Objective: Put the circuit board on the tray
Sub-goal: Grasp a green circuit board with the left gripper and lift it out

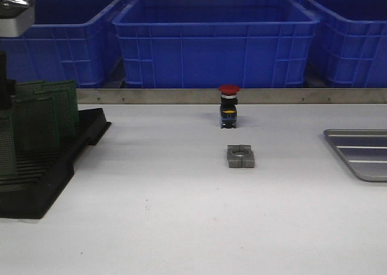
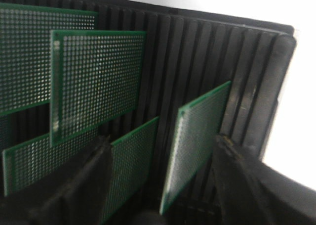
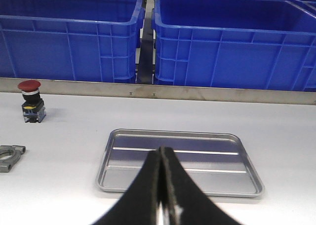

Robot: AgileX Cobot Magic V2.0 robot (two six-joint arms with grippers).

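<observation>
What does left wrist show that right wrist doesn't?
Left wrist only: green circuit boards standing in the black slotted rack, with the left gripper open around the near boards, one finger beside the rack's edge.

Right wrist only: the whole tray, empty, the shut right gripper in front of it, the red push button, a grey metal block and blue crates.

Shared: only the white table.
</observation>
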